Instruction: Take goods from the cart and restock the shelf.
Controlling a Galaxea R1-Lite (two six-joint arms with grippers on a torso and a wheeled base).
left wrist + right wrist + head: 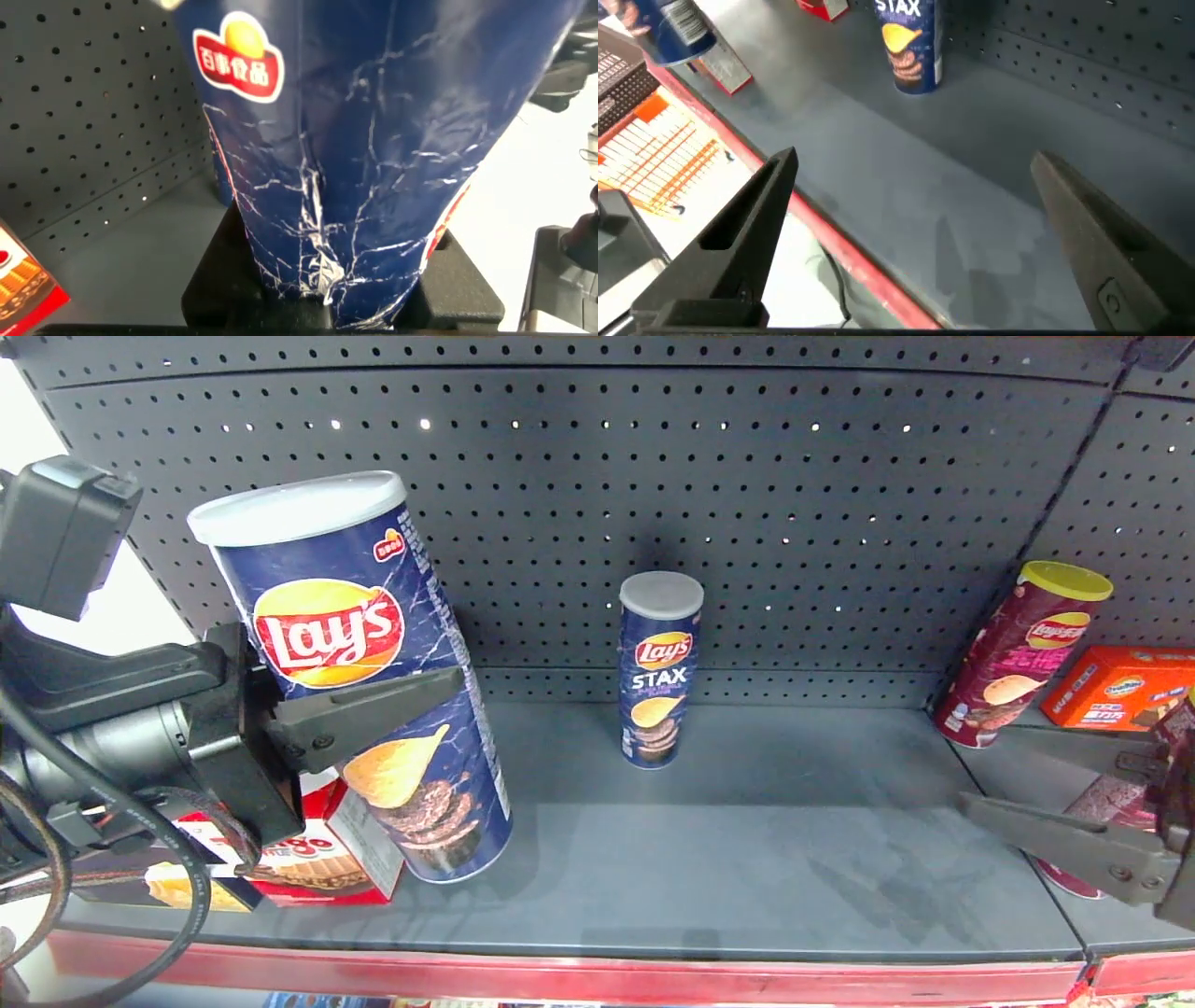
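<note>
Looks down on a grey shelf [747, 840] with a pegboard [653, 476] back. Shows the left gripper [406, 695] pinching a large blue can [355, 644] around its middle near the shelf's front left corner, the can tilted, top leaning toward the left edge. Places a red box [317, 868] just beside it at that corner. Shows a smaller blue can [659, 672] upright at the middle of the back edge. Has the right gripper [982, 767] spread wide, holding nothing, by the front right corner, with a leaning maroon can [1018, 653] and an orange box [1120, 686] along the right edge.
</note>
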